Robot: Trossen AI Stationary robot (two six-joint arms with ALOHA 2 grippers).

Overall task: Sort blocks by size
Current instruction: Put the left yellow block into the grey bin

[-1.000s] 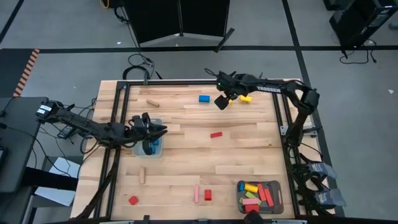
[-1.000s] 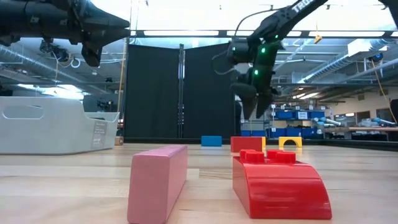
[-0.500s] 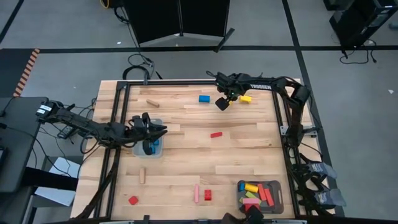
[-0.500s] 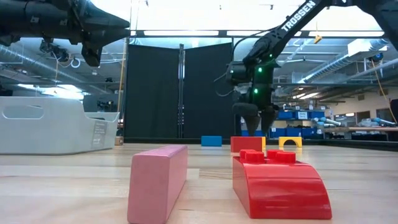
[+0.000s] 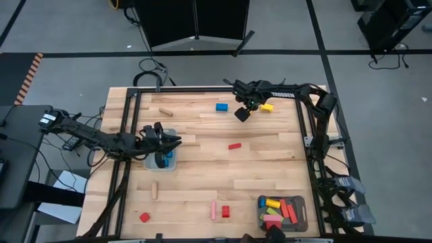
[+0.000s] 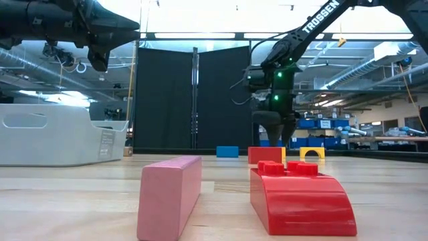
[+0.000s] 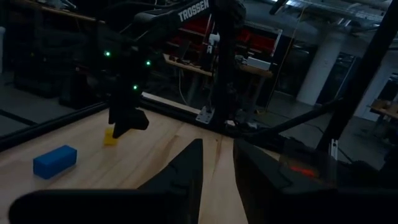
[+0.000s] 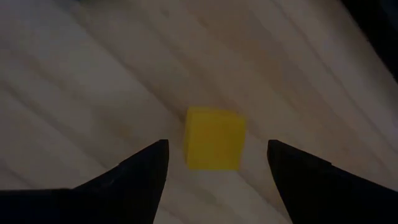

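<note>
Near the upper right of the high view, the right gripper [image 5: 241, 113] hangs over the table with its fingers [image 8: 140, 171] spread apart, a small yellow cube [image 8: 214, 138] lying on the wood between them, untouched. Just right of it sits a yellow block [image 5: 267, 106]; a blue block [image 5: 221, 106] lies to its left, a red bar [image 5: 234, 146] below. At centre left the left gripper [image 5: 177, 141] hovers over a grey tray [image 5: 162, 164], fingers nearly together, apparently empty. Another tray [image 5: 302, 214] at lower right holds mixed blocks [image 5: 278, 209].
</note>
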